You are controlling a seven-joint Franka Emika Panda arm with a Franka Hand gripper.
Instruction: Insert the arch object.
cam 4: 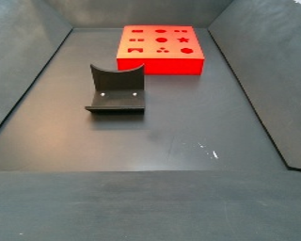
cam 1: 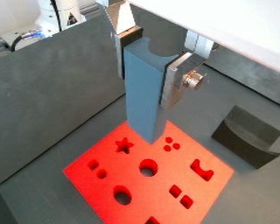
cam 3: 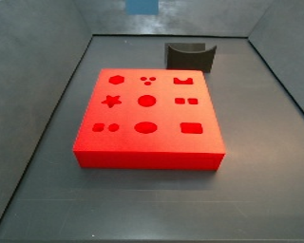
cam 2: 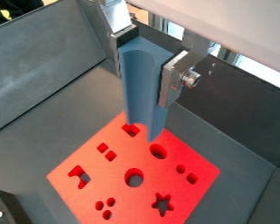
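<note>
My gripper [cam 1: 149, 79] is shut on a tall blue-grey bar [cam 1: 143, 96] with a half-round groove down one side, an arch in cross-section. It also shows in a wrist view [cam 2: 140, 87], gripped between the silver fingers [cam 2: 174, 83]. The bar hangs upright above the red board [cam 1: 78, 171], apart from it, with its lower end over the far row of holes near a square hole [cam 2: 130, 129]. The board has an arch-shaped hole [cam 1: 201, 166], also seen in a side view [cam 3: 184, 83]. No small charcoal block shows. The gripper is out of both side views.
The dark fixture [cam 4: 116, 89] stands on the grey floor beside the board, and also shows in a side view [cam 3: 190, 55] and a wrist view [cam 1: 248, 136]. Grey walls [cam 3: 53, 95] enclose the floor. The board [cam 3: 129, 140] has several other shaped holes.
</note>
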